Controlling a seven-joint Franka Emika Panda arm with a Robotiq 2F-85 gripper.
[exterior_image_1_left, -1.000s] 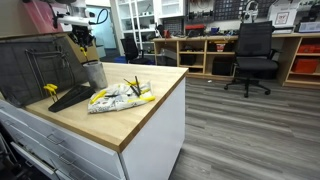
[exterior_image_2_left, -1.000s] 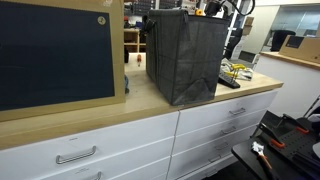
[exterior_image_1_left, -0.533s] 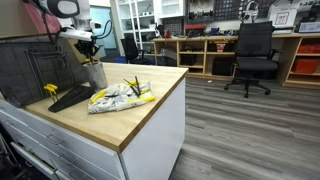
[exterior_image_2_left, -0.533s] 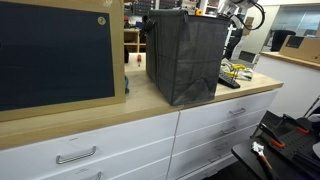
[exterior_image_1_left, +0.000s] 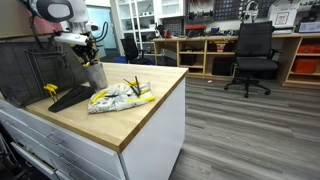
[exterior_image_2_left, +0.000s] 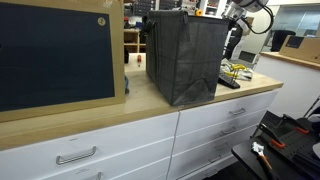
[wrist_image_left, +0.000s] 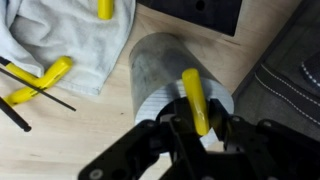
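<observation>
A grey metal cup (wrist_image_left: 160, 65) stands on the wooden counter (exterior_image_1_left: 140, 118) next to a dark fabric bag (exterior_image_1_left: 30, 65). My gripper (wrist_image_left: 203, 128) hangs right over the cup's mouth, and its fingers are opening to let go of a yellow-handled tool (wrist_image_left: 195, 100) that leans inside the cup. In an exterior view the gripper (exterior_image_1_left: 88, 52) sits just above the cup (exterior_image_1_left: 95, 74). A pale cloth (wrist_image_left: 60, 40) lies beside the cup with more yellow-handled tools (wrist_image_left: 40, 80) on it.
A flat black object (exterior_image_1_left: 70, 97) lies in front of the bag. The tall grey bag (exterior_image_2_left: 185, 55) hides the cup in an exterior view. A dark framed board (exterior_image_2_left: 55, 55) stands on the drawers. An office chair (exterior_image_1_left: 252, 55) and shelves are across the floor.
The arm's upper links have come down while the gripper stayed over the cup. The cup, the cloth and the loose tools have not moved.
</observation>
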